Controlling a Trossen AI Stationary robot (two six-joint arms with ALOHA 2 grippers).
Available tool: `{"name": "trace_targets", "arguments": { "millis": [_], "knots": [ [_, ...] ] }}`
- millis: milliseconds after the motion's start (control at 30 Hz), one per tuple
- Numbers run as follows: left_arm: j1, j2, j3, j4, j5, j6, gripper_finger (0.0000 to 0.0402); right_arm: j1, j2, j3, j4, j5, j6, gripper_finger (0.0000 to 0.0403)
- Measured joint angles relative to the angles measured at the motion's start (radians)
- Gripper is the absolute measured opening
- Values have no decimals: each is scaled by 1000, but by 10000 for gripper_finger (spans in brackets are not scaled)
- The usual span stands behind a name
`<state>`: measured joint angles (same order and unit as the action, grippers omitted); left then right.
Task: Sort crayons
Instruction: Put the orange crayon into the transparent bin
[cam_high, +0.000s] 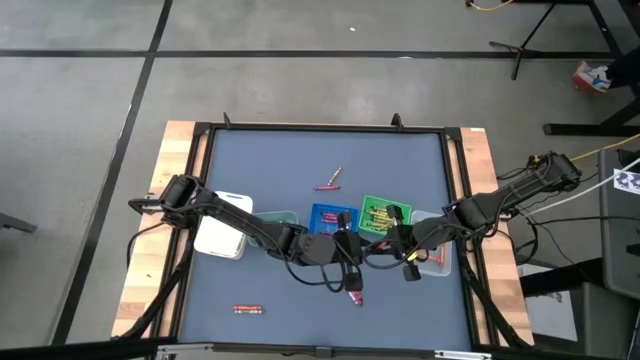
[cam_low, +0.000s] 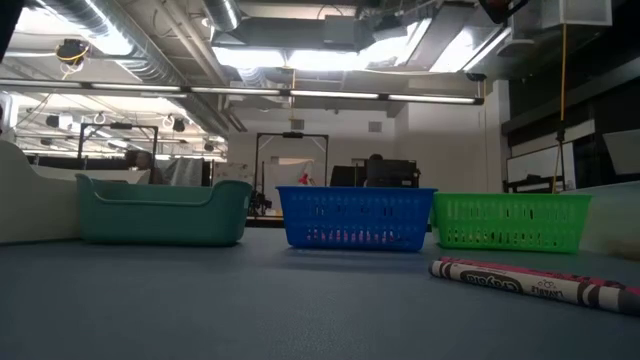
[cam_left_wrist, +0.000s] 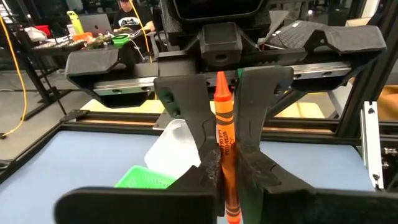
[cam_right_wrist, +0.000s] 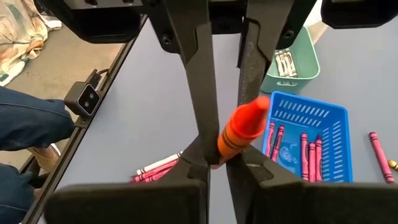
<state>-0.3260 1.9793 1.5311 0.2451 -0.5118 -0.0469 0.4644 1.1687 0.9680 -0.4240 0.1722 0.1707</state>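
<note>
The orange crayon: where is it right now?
The orange crayon is pinched between both end effectors, left and right, which meet over the near centre of the table, just in front of the green tray.

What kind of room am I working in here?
Likely a robotics lab or workshop: exposed silver ceiling ducts over an open floor, a cluttered desk with a laptop, and black metal equipment stands on bare concrete.

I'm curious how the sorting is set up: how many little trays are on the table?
5, in a row: white tray, teal tray, blue tray, green tray, and clear tray at the right, partly hidden.
</note>
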Motion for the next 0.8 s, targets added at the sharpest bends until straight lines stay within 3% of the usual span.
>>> {"name": "trace_targets", "arguments": {
  "millis": [333, 800],
  "knots": [
    [3, 0, 0, -26, -1, -27, 97, 0, 0, 2, -133, 0, 52, 25],
    [0, -1, 2, -74, 2, -28, 104, 0, 0, 0, -695, -19, 352, 27]
  ]
}}
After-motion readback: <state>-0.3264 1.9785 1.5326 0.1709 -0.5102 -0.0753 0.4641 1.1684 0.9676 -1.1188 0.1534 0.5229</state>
